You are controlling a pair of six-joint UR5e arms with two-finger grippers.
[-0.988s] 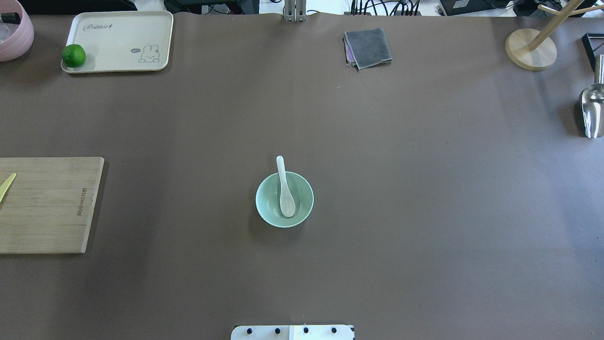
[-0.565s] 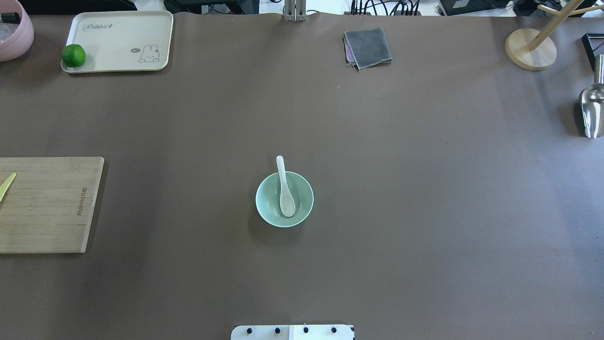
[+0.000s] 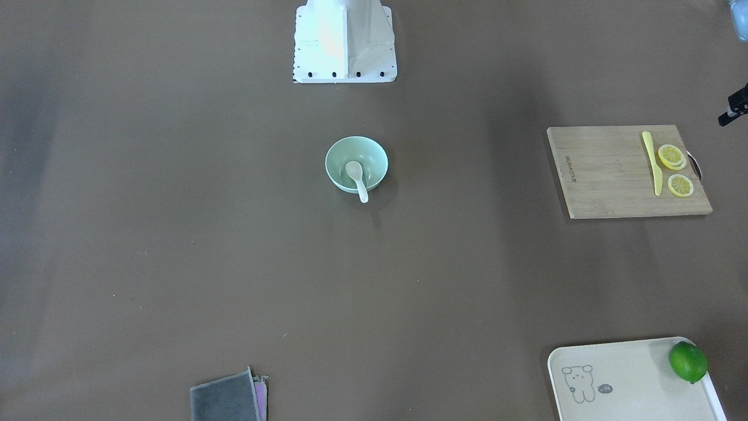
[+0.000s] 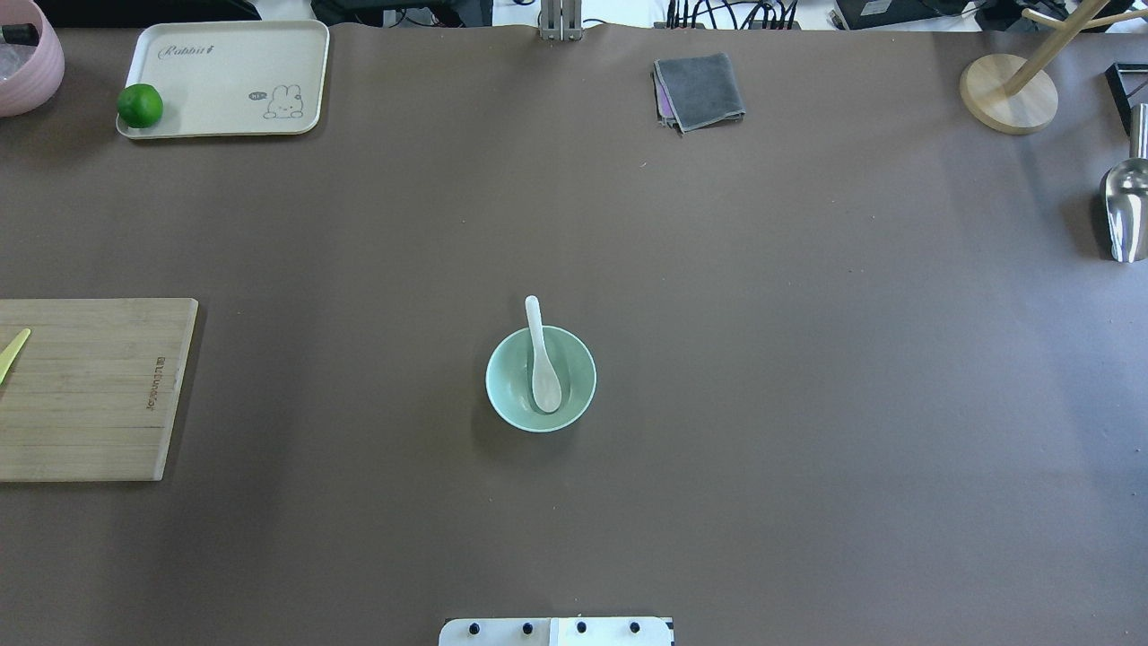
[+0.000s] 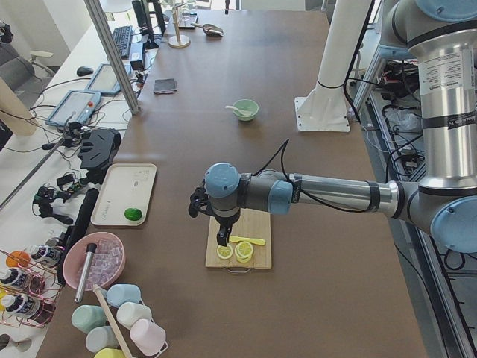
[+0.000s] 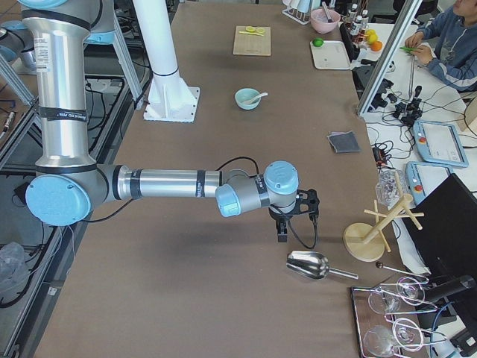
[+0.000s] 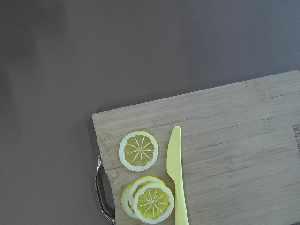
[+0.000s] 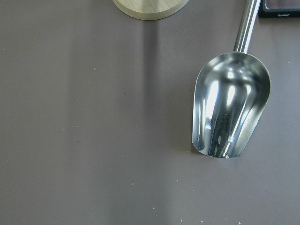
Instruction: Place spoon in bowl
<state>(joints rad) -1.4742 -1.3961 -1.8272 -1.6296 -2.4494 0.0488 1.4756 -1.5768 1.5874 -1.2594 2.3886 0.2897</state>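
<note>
Well left of the round, pale mint-green bowl [image 4: 507, 386], the left arm's jaws hung over the bamboo cutting board [image 4: 90, 390], apparently parked clear; their opening could not be told. The small glossy white soup spoon [image 4: 541, 359] lay inside the bowl, handle propped on its far rim, so placing looked done. Well right, the right arm's jaws hung by the steel scoop [image 4: 1126, 215] on the brown counter [image 4: 807, 359], equally unreadable.
</note>
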